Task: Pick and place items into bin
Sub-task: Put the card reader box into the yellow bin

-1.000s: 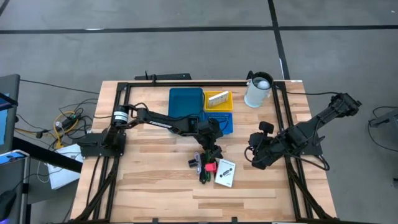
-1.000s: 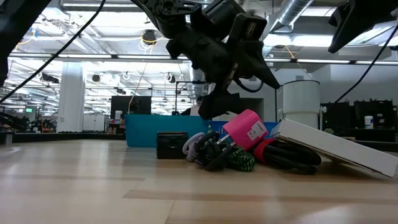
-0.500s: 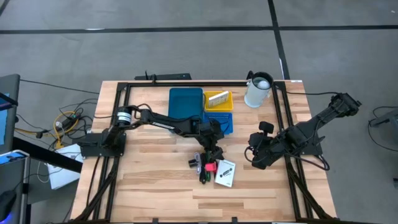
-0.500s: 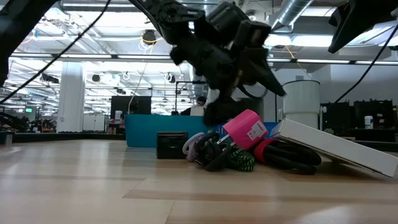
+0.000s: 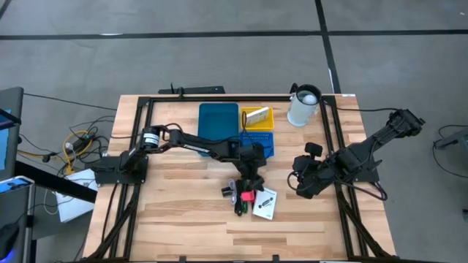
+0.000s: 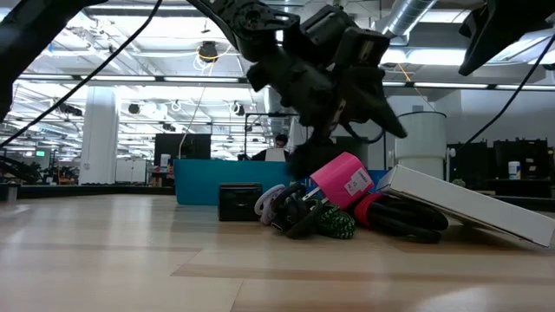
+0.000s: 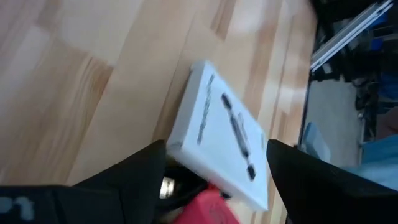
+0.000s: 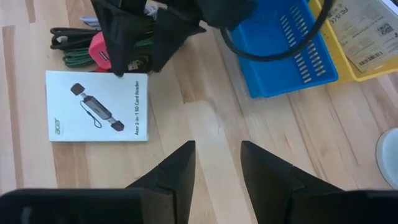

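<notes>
High view: left end effector [image 5: 249, 184] directly above the items [image 5: 248, 197].

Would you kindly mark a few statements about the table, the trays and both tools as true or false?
1. The left tool is over the pile of items. True.
2. The white card lies in the yellow tray. False: it lies on the table, beside the pile.
3. The right tool holds a pen. False: it holds nothing and waits right of the card.
4. The left tool's fingers are open. True.
5. The long teal tray holds the red piece. False: it looks empty.
</notes>
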`<act>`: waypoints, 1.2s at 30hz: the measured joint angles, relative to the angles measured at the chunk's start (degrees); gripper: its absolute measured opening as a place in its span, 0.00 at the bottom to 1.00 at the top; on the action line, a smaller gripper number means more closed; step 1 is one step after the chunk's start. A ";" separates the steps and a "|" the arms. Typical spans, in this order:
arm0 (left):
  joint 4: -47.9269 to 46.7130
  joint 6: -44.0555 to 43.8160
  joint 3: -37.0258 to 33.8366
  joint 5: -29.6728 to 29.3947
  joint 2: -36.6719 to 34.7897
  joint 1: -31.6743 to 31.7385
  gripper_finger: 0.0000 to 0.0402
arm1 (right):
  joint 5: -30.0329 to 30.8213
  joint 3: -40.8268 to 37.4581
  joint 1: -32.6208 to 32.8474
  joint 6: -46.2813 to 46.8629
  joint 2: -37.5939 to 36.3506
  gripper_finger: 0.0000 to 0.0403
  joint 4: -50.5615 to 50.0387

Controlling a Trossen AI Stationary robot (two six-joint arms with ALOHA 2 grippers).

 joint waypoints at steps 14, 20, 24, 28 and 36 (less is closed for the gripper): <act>-0.25 -0.09 0.25 1.83 0.36 0.04 0.67 | 0.01 0.00 0.02 0.14 0.00 0.31 0.05; 0.39 -0.08 0.25 2.24 0.78 0.02 0.67 | 0.02 0.00 0.02 0.13 0.00 0.31 0.06; -0.16 -0.43 0.19 3.31 1.26 0.15 0.67 | 0.00 0.00 0.02 0.13 0.00 0.30 0.08; 1.01 -0.42 0.19 3.12 1.24 0.16 0.67 | 0.00 0.00 0.02 0.13 0.00 0.30 0.08; 1.94 -0.46 0.21 3.82 1.21 0.20 0.67 | 0.00 0.00 0.02 0.13 0.00 0.30 0.08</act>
